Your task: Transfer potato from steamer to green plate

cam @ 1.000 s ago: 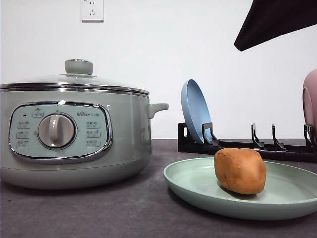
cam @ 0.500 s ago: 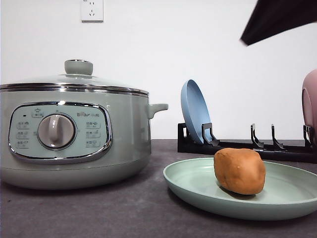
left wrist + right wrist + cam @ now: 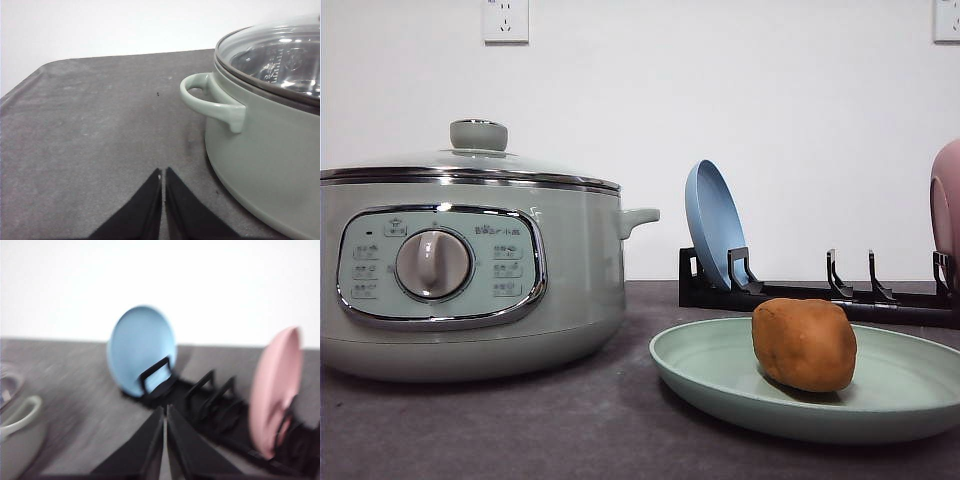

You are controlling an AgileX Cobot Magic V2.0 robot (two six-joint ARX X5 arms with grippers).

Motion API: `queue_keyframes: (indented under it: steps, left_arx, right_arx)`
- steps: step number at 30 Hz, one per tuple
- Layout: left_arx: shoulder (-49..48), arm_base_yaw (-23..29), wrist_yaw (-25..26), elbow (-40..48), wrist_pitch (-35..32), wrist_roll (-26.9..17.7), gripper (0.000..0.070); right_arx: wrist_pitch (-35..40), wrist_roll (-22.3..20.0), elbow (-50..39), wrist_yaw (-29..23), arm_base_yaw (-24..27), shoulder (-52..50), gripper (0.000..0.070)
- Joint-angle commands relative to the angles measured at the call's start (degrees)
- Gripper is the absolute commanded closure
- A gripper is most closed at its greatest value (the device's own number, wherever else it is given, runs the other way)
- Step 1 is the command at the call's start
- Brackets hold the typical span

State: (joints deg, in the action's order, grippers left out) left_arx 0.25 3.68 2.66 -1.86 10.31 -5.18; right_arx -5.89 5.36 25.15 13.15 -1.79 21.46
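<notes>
On the dark grey tabletop point(image 3: 520, 430) in the front view: lumpy orange-brown potato point(image 3: 804, 343) rests inside the wide, shallow, pale mint-green plate point(image 3: 720, 375), right of centre. Large round sage-green steamer point(image 3: 470, 275) with chrome rim stands to the left, well apart from the plate; glass lid with green knob point(image 3: 479, 134) is on, round dial point(image 3: 434, 264) faces the camera. Behind the plate, a black slotted dish rack point(image 3: 820, 292) holds a blue plate point(image 3: 714, 224) upright at its left end and a pink plate point(image 3: 947, 215) at its right end. White wall sockets point(image 3: 506, 20) above.

Left wrist view: left gripper point(image 3: 163, 176), black fingers point(image 3: 142, 210) pressed together with only a hairline seam between them, holding nothing, over bare tabletop. Steamer's side handle point(image 3: 212, 99) and lidded body sit just beside it.

Right wrist view (blurred): right gripper point(image 3: 165, 415), fingers point(image 3: 187, 450) likewise closed tip to tip, empty. It points toward the rack, blue plate and pink plate upright in it; a steamer handle shows at the frame edge.
</notes>
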Motion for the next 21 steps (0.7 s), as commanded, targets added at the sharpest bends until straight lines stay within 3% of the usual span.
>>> queue_keyframes:
  steps: [1,8,17,21]
  left_arx:
    - [-0.07,0.15,-0.15,1.17,0.42,0.29,0.0696]
    - [-0.09,0.15,-0.15,1.17,0.42,0.29,0.0696]
    - [-0.07,0.15,-0.15,1.17,0.42,0.29,0.0696]
    - [-0.07,0.15,-0.15,1.17,0.42,0.29,0.0696]
  right_arx:
    - [3.94,-1.67,-3.21,-0.13,1.08,-2.53,0.07]
    - [9.85,-2.99,-14.98,-0.65,3.16,-12.27,0.07]
    - [9.67,-2.96,-24.11,-2.78,3.17,-18.47,0.07]
    - [5.17,-3.18,-24.5,-3.3,3.17,-19.96,0.07]
